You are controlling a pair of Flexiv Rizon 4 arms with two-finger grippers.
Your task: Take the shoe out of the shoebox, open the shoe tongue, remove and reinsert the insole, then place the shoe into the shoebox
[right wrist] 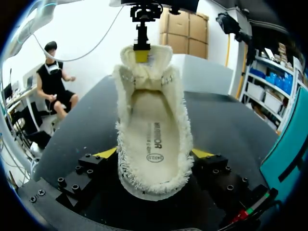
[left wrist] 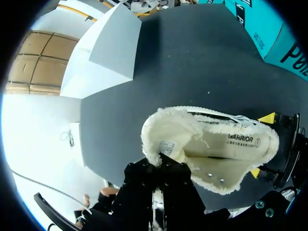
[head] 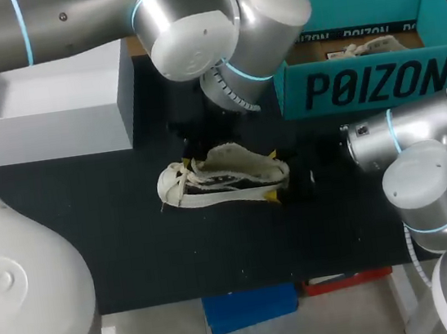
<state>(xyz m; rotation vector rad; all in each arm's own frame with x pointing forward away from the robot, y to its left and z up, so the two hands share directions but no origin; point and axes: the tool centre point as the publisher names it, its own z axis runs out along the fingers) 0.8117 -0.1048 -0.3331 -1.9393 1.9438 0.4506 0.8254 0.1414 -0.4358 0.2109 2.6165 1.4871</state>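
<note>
Shoe being held at heel and tongue, outside the shoebox

The shoe (head: 221,180), cream and fleece-lined, is being kept on the black table (head: 92,234) near its middle. In the head view its toe is being pointed toward 9 o'clock and its heel toward 3 o'clock.

The heel is being clamped by the right gripper (head: 273,177), whose arm is being brought in from 4 o'clock. In the right wrist view the two yellow tips are being pressed against opposite sides of the heel, so the jaws are being closed on the shoe with its back end seated between them.

The left gripper (left wrist: 159,161) is being held down over the shoe from an arm entering at 11 o'clock. The tongue (right wrist: 144,65) is being pinched between its fingers. From the right wrist view one yellow tip is being shown flat on the tongue's inner face, while the other finger is being hidden behind the fleece. The tongue is being stood up and away from the opening.

With the mouth of the shoe being spread this way, the insole (right wrist: 154,139) is being seen lying inside, down along the bottom of the shoe, its printed heel end nearest the right gripper's fingers.

The teal shoebox (head: 377,81) is being left open at 1 o'clock from the shoe, well apart from it, with the other shoe inside. A white box (head: 42,104) is being kept at 10 o'clock, also apart from the shoe
</note>
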